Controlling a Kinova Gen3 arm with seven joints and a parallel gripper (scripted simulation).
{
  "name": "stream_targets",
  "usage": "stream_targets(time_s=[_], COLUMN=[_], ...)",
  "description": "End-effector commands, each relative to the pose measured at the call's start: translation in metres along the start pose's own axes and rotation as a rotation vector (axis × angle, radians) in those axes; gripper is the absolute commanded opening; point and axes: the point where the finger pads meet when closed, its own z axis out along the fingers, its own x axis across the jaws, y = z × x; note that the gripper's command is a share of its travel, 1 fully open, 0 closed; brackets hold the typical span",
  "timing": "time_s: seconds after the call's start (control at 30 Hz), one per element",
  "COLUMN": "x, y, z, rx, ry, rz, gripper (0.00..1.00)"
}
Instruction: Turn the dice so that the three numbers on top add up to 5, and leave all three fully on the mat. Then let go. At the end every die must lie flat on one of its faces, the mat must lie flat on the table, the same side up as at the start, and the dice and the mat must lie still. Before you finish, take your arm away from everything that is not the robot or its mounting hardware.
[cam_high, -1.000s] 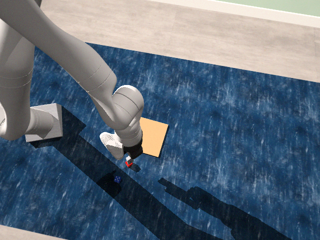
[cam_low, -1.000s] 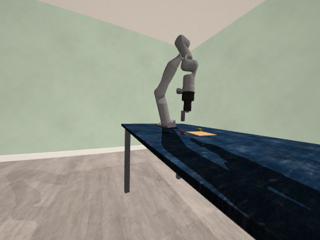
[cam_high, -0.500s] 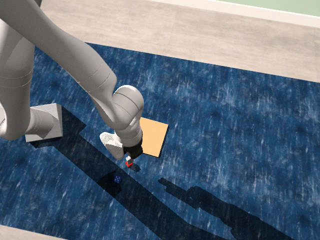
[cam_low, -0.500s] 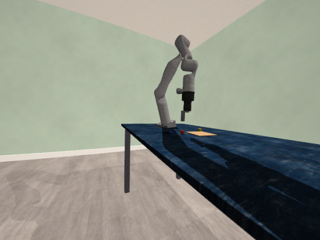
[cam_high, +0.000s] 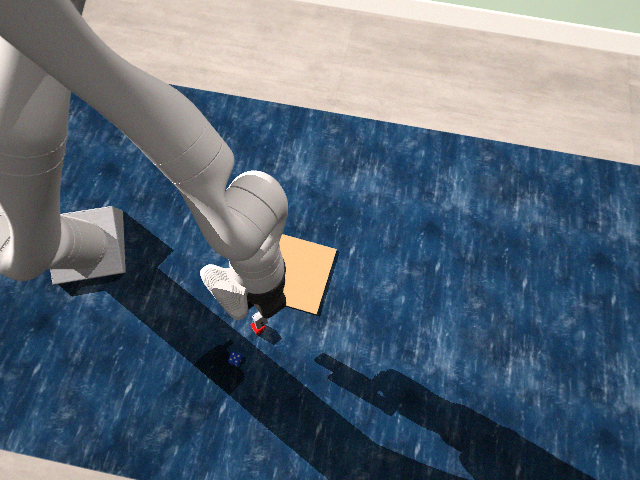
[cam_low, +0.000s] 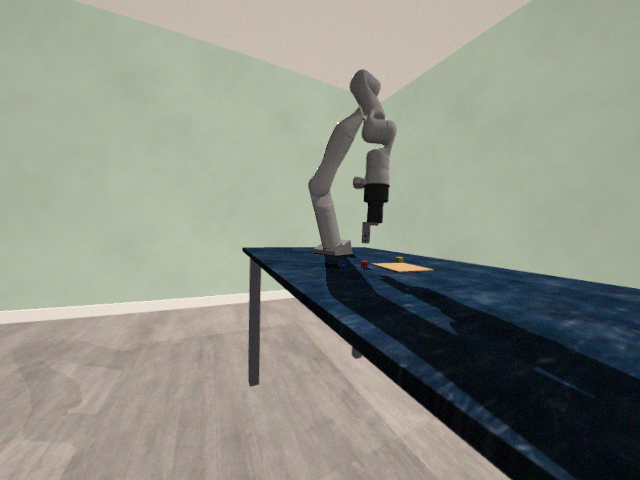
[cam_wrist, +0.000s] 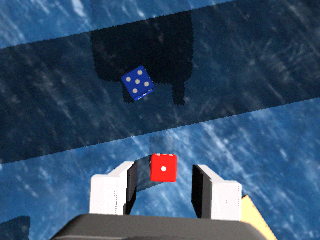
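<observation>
My Open Pincer Hangs Above the Red Die, All Three Dice off the Mat

The blue table is the largest thing around me; the top view cuts off its right end, and my own shadow lies dark across it. My arm comes next, its upper part cut off in the top view. It bends down so that my pincer points at the table, fingers apart with nothing between them, raised over the red die.

The tan mat lies flat; from above, my wrist hides part of it, so I cannot tell which way is its long axis. Only a corner shows in the wrist view. It bears no die that I can see.

The dice are smallest. The red die sits on the table beside the mat, one pip up, roughly square to my fingers. The blue die rests farther from the mat, in shadow, five pips up and turned askew to my fingers. The yellow die stands behind the mat in the exterior view, hidden from above; its top number is too small to read.
</observation>
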Motion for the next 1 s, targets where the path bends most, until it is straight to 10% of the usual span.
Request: stream_targets(time_s=[0.0, 0.97], x=[0.000, -0.001], y=[-0.001, -0.001], z=[0.002, 0.037], rx=[0.001, 0.001], ry=[0.000, 0.000], rz=[0.002, 0.002], gripper=[0.70, 0.70])
